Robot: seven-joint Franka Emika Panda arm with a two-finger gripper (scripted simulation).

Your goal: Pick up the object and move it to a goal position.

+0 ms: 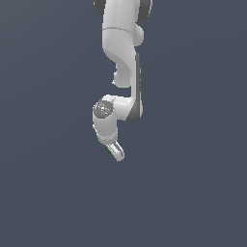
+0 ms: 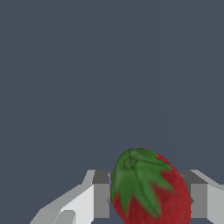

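In the wrist view the object (image 2: 151, 192), a red strawberry-like thing with a green leafy cap, fills the space between my gripper's (image 2: 150, 202) two fingers. One grey pad (image 2: 101, 197) presses one side of it and the other pad (image 2: 199, 199) the opposite side. In the exterior view my white gripper (image 1: 116, 153) hangs below the arm near the middle. Only a tiny green and red speck of the object (image 1: 109, 150) shows at the gripper's edge on the exterior view's left; the rest is hidden by the fingers.
A plain dark grey-blue surface (image 1: 193, 193) fills both views. The white arm (image 1: 120, 43) reaches in from the top of the exterior view. No goal marker shows.
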